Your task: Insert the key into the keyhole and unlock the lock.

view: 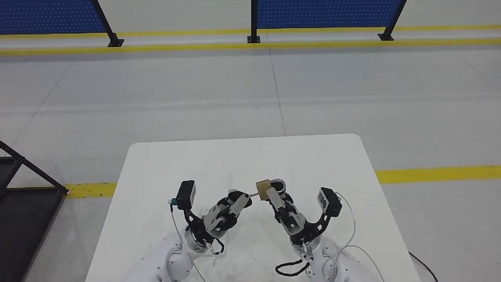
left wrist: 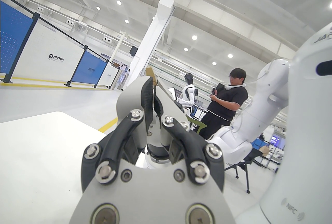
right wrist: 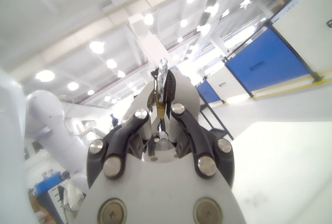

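Note:
My right gripper (view: 268,191) is shut on a small brass padlock (view: 264,184) and holds it just above the white table (view: 313,157), near its front middle. In the right wrist view the lock's brass body (right wrist: 160,107) sits between the pads of the gripper (right wrist: 162,91), and its silver shackle (right wrist: 163,70) sticks out past the fingertips. My left gripper (view: 243,197) is right beside it, tip pointing at the lock, and is shut on the key (view: 252,194). In the left wrist view the closed gripper (left wrist: 153,91) hides most of the key. A corner of the brass lock (left wrist: 150,72) shows just beyond the tips.
Both arms are low over the table's front part. A black frame (view: 23,176) stands on the floor off the table's left side. Blue and white barriers (view: 329,0) line the far floor. A person (left wrist: 225,105) stands well behind the right arm.

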You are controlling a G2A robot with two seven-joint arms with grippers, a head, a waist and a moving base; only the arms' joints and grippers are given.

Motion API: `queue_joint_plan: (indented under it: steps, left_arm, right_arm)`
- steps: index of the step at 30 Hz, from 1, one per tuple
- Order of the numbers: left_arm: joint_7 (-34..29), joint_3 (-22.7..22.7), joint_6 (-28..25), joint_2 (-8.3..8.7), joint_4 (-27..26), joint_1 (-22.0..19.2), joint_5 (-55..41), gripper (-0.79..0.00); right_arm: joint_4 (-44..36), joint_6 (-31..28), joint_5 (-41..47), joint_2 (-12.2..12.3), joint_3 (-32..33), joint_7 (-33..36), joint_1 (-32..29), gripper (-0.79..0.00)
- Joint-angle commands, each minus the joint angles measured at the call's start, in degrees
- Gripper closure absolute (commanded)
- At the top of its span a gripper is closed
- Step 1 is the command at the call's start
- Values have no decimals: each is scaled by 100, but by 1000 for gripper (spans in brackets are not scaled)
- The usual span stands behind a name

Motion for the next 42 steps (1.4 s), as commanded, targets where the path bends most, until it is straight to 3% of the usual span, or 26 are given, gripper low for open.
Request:
queue_joint_plan:
  steps: [1,28,42]
  left_arm:
    - [-68,-11,1,-5,-11,-5,-47,0]
    - [-521,-214,47,-100,14,36,-255,0]
    - [-604,-243,247,-168,-23,57,-82,0]
  right_arm:
    - [3,-12,-4,-11,18,39,-12,0]
    - [-36,290,-927,-118,376,0,-160,0]
    - [-34,364,-824,-160,413,106,-218,0]
